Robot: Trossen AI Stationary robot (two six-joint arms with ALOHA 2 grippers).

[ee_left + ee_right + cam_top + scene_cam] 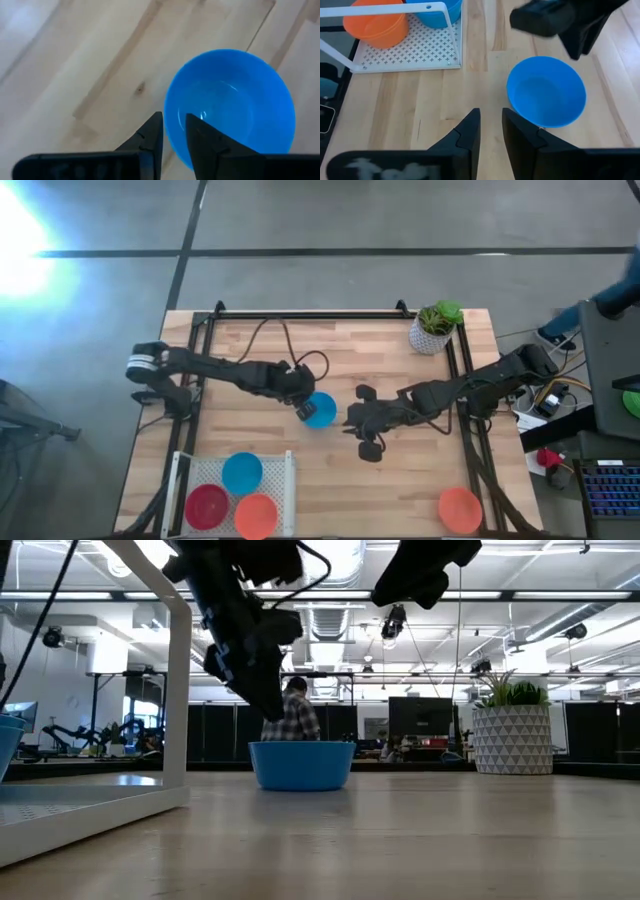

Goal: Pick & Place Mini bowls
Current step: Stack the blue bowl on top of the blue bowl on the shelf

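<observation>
A blue mini bowl (321, 411) (300, 765) stands on its base near the table's middle. My left gripper (304, 407) (174, 120) hovers over the bowl's left rim (172, 127), fingers pointing down and open by a narrow gap. In the low view its fingertips (272, 705) end above the rim, touching nothing. My right gripper (358, 424) (491, 116) waits to the right of the bowl (546, 92), raised above the table and also narrowly open. A blue (242, 473), a red (207, 506) and an orange bowl (257, 515) sit in a white tray (283, 480).
One more orange bowl (459, 509) stands near the table's near right corner. A white pot with a green plant (434, 329) (510, 735) is at the far right. The tray's white frame (175, 680) rises at the near left. A person (292, 715) shows in the room beyond.
</observation>
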